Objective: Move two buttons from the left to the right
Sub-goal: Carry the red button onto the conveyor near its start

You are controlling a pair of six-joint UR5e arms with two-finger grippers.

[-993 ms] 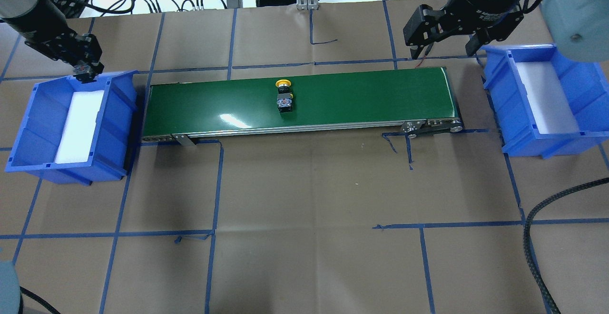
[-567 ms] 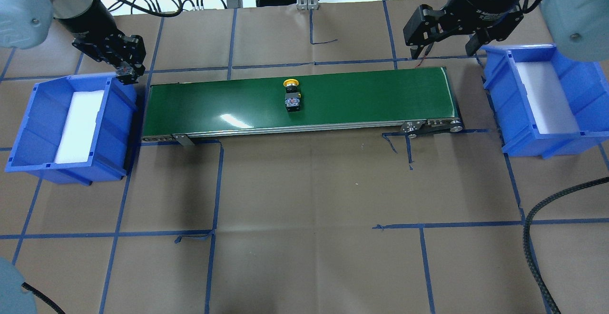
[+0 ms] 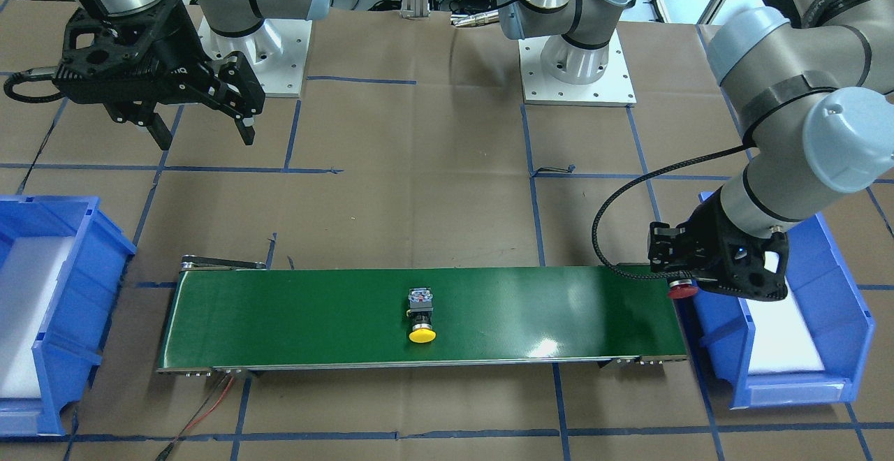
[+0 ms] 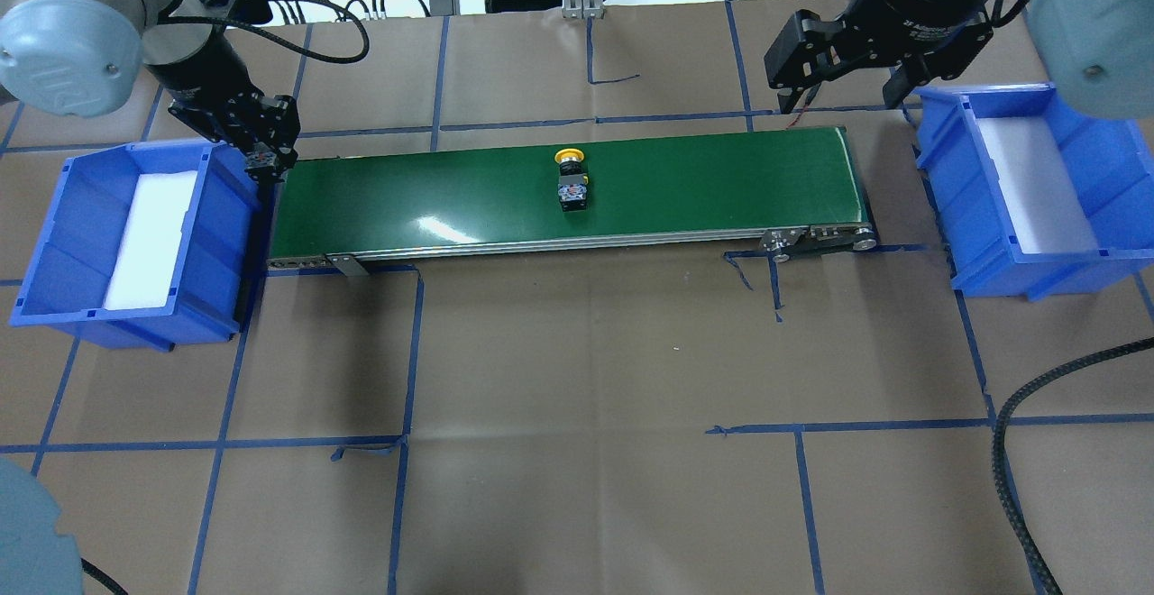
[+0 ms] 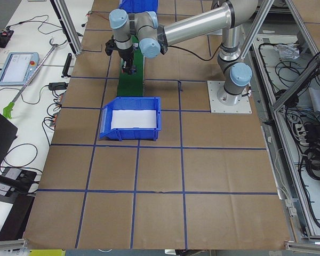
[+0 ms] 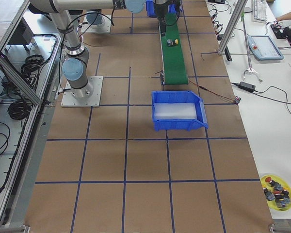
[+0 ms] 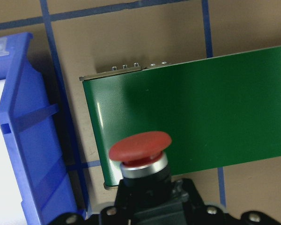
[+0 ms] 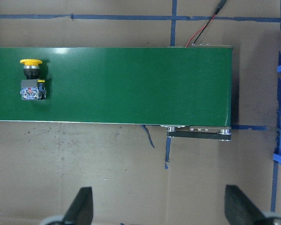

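The red-capped button (image 7: 140, 146) sits in my left gripper (image 4: 263, 159), which is shut on its black body just above the left end of the green conveyor belt (image 4: 703, 180). It also shows in the front-facing view (image 3: 682, 290). The yellow-capped button (image 4: 572, 182) lies on its side at the middle of the belt, cap toward the far edge; it also shows in the right wrist view (image 8: 32, 79). My right gripper (image 4: 838, 90) hangs open and empty above the table behind the belt's right end.
A blue bin (image 4: 54, 243) with a white foam liner stands at the belt's left end, and another blue bin (image 4: 1118, 153) at its right end. Cables lie beyond the table's far edge. A yellow plate (image 6: 277, 189) of spare parts sits on a side table.
My left gripper has moved right with the red button, from over the left bin to the belt's left end. The yellow button has travelled right along the belt. The right gripper has not moved.
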